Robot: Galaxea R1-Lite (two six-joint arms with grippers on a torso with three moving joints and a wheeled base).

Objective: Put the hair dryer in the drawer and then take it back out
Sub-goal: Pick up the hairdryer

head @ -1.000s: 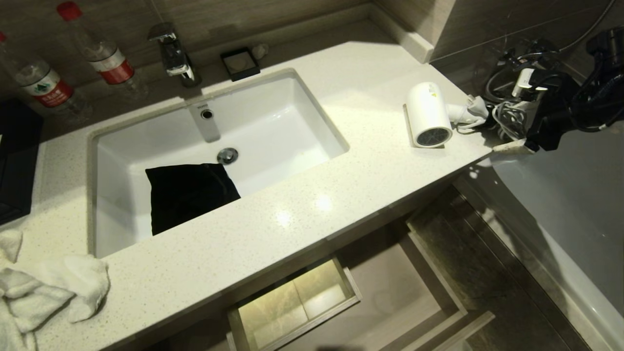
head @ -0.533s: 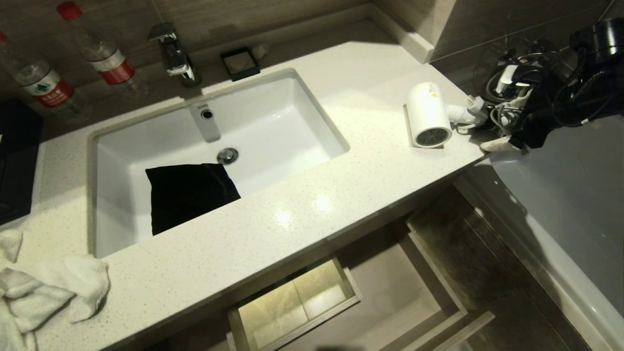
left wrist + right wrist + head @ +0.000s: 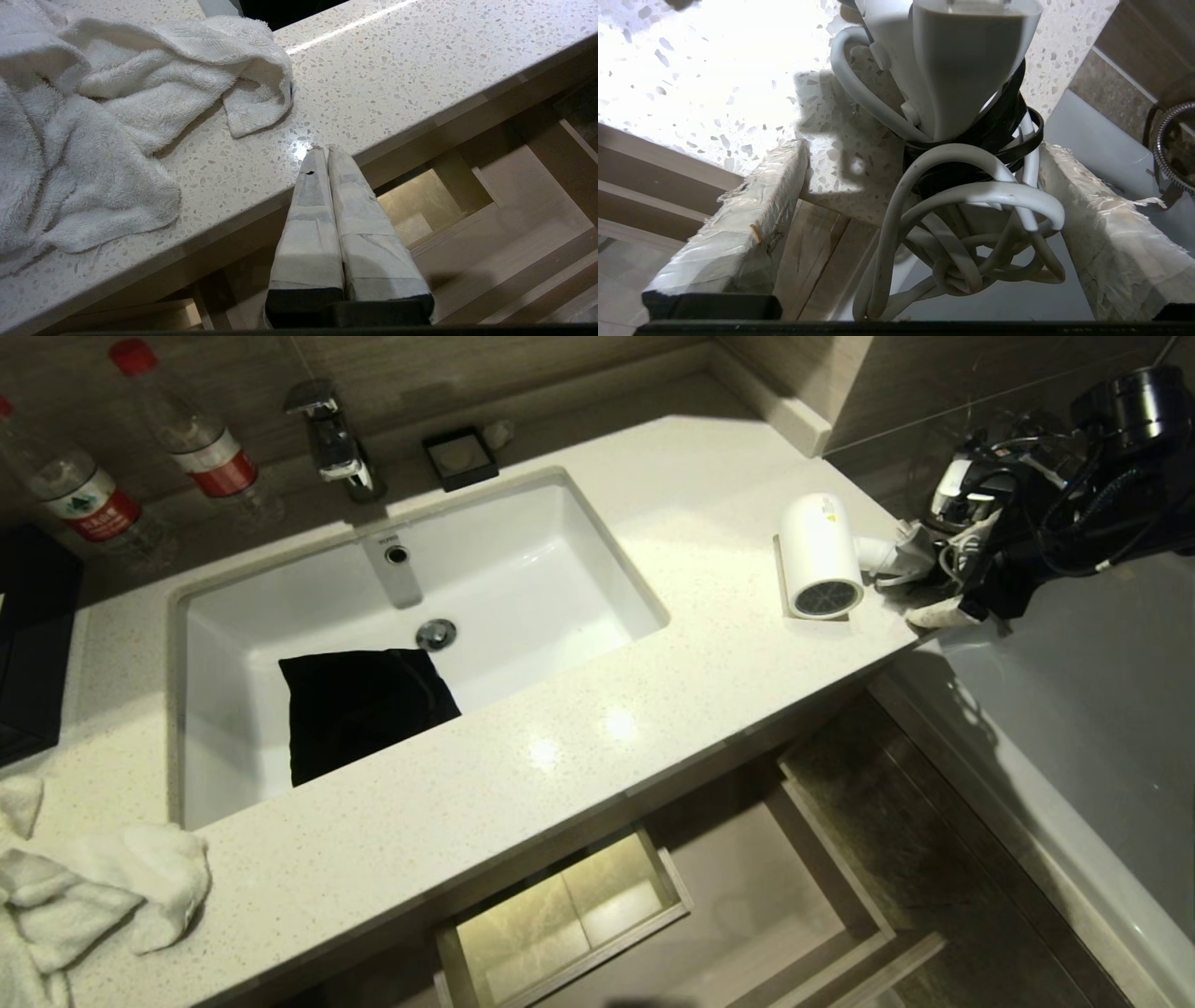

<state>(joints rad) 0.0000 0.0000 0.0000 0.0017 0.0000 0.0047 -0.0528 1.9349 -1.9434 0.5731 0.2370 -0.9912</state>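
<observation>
The right gripper (image 3: 943, 588) has edged closer, fingers spread wide around the hair dryer (image 3: 820, 555) cord (image 3: 962, 224); pinching loose loops alone could let the dryer swing.

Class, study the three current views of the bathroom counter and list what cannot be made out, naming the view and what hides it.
1. Head view: the hair dryer handle, hidden behind its barrel and the cord bundle.
2. Head view: the drawer interior, its rear under the counter, its front cut off by the picture's bottom edge.
3. Right wrist view: the dryer's barrel, out of view past the top edge; a plug and cord show between the right claw fingers.
4. Left wrist view: anything beneath the towel.
</observation>
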